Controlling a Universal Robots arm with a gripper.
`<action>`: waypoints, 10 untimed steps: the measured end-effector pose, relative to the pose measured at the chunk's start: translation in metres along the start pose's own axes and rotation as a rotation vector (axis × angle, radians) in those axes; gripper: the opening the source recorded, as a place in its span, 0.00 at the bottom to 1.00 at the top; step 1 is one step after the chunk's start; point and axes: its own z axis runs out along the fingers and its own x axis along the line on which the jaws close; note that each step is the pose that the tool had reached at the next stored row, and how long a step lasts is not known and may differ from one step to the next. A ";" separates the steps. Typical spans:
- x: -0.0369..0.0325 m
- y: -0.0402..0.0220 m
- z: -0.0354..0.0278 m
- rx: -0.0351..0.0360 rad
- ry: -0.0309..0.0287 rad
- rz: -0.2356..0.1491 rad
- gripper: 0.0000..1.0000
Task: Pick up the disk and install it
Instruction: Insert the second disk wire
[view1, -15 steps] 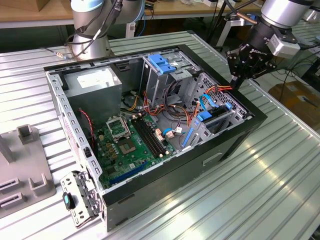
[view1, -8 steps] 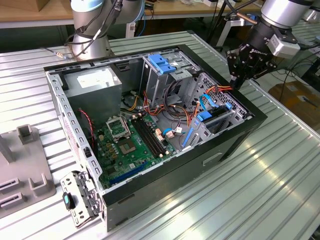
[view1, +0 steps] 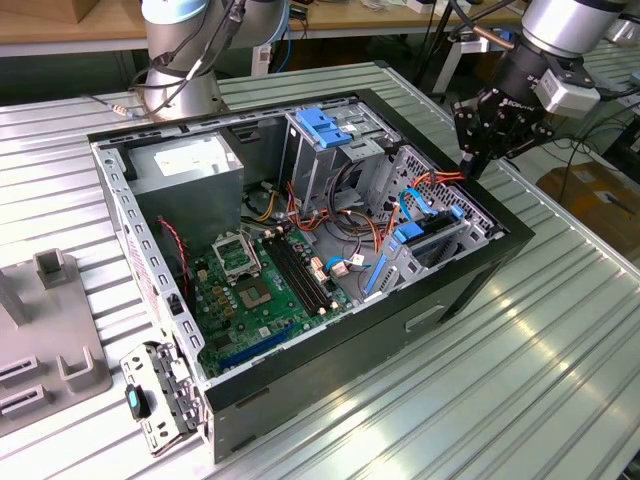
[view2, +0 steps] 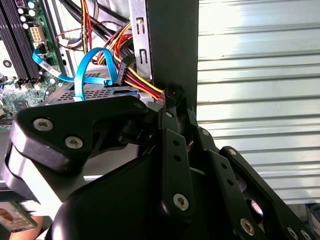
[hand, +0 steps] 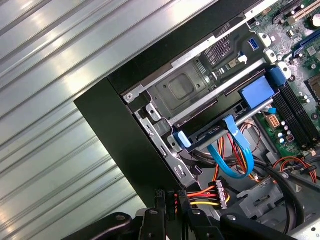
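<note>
I see the blue-framed grey metal disk (hand: 210, 131) seated in its bay just beside my black gripper (view1: 478, 152), whose fingers look part open around some coloured wires.

The arm (view1: 560, 25) is seen reaching in from the far right of the exterior view, wrist angled downward. The black claw (view1: 470, 165) is pointed down, its fingers (hand: 172, 207) drawn close together.

Blue-framed disk (view1: 432, 240), green motherboard (view1: 255, 290), black claw (view1: 472, 165).
</note>
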 end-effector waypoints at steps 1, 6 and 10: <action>0.0000 0.0000 0.0001 0.0001 -0.0001 0.000 0.24; 0.0000 0.0000 0.0000 0.0000 0.0000 0.000 0.16; 0.0000 0.0000 0.0000 0.0000 -0.0001 0.000 0.16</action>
